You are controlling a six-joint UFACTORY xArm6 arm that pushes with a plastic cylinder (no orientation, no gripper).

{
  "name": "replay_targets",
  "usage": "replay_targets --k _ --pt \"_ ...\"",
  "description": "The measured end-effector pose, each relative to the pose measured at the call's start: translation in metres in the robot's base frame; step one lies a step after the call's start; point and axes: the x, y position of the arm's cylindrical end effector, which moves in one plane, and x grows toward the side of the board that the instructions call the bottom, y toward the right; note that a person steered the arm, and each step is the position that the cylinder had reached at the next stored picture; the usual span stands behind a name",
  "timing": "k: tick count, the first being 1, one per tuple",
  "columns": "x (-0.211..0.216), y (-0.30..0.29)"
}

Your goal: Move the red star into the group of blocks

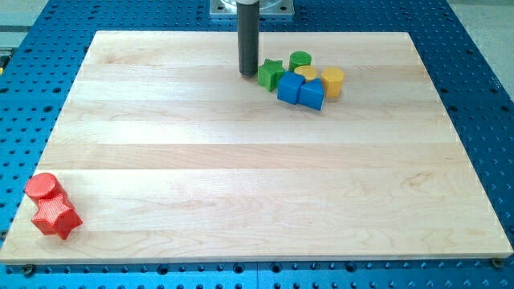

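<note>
The red star (56, 217) lies near the board's bottom left corner, touching a red cylinder (42, 187) just above it. The group sits near the view's top, right of centre: a green star (271, 74), a green cylinder (300, 60), a yellow block (306, 73), a yellow hexagonal block (332, 81) and two blue blocks (291, 87) (312, 94). My tip (248, 74) rests on the board just left of the green star, far from the red star.
The wooden board (257, 160) lies on a blue perforated table (482, 80). The arm's metal mount (253, 8) is at the view's top, above the rod.
</note>
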Motion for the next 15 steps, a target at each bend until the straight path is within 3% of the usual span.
replay_targets --k 1,3,4,6,7,8,10,11,13,14,15 --pt "0.026 -0.099" --pt "0.181 -0.264" --pt "0.187 -0.282" --pt "0.294 -0.281" --pt "0.324 -0.274" --pt "0.313 -0.214" --pt "0.195 -0.184" --pt "0.134 -0.103" --pt "0.142 -0.027" --pt "0.092 -0.007" --pt "0.070 0.003"
